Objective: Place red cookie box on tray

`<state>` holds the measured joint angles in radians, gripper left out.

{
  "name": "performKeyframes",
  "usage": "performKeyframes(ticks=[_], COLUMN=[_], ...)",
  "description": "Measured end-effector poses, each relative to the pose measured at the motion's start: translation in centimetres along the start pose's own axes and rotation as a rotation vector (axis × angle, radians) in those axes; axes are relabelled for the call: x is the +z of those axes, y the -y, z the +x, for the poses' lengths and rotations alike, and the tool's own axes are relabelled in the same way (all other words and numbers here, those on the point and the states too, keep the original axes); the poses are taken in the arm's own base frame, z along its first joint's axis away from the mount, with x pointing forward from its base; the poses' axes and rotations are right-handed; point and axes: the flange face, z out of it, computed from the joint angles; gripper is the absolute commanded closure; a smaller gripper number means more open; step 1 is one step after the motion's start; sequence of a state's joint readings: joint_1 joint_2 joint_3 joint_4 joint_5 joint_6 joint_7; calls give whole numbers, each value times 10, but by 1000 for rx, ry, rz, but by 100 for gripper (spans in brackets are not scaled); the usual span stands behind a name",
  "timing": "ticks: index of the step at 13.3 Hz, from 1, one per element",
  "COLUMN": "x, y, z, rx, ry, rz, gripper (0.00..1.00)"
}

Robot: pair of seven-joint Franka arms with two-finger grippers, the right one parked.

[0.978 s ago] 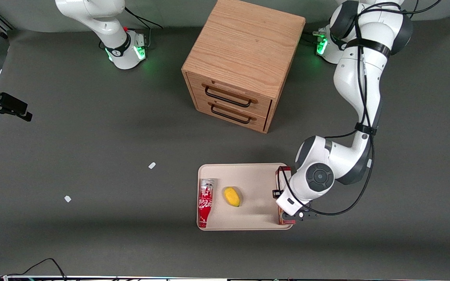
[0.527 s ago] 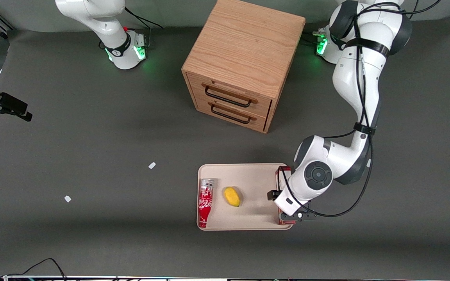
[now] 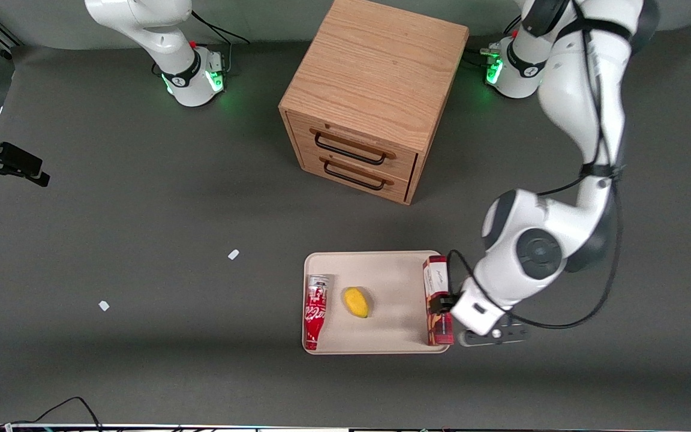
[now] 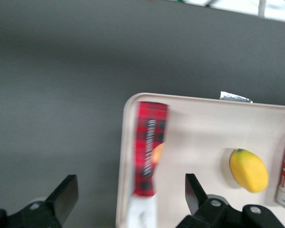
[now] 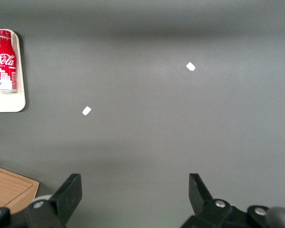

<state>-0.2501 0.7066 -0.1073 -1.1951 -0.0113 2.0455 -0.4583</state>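
Where gripper (image 3: 441, 303) gapes, red cookie box (image 3: 436, 300) beneath

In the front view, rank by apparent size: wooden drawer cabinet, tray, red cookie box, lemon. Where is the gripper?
Largest to smallest:
1. wooden drawer cabinet
2. tray
3. red cookie box
4. lemon

The cabinet's top rises toward the camera, which enlarges it somewhat. The gripper, open, hangs above the box on the tray.

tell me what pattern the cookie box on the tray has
Red-and-black plaid with a white end, clearest in the left wrist view: red cookie box; open claw above it.
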Motion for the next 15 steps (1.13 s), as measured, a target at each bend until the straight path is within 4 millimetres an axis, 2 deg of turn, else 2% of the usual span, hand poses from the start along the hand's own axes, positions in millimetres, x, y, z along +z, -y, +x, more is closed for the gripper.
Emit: performKeyframes(ticks=[2, 4, 7, 9, 11, 13, 15], x=[-68, -136, -216, -254, -280, -297, -307], y=[41, 80, 145, 194, 232, 254, 260], z=[-5, -22, -50, -65, -83, -100, -114], rx=[-49, -47, 42, 84, 109, 113, 120], ry=[33, 84, 129, 117, 119, 118, 113], rz=[25, 67, 109, 117, 120, 117, 114], gripper=[0, 0, 0, 0, 0, 0, 0])
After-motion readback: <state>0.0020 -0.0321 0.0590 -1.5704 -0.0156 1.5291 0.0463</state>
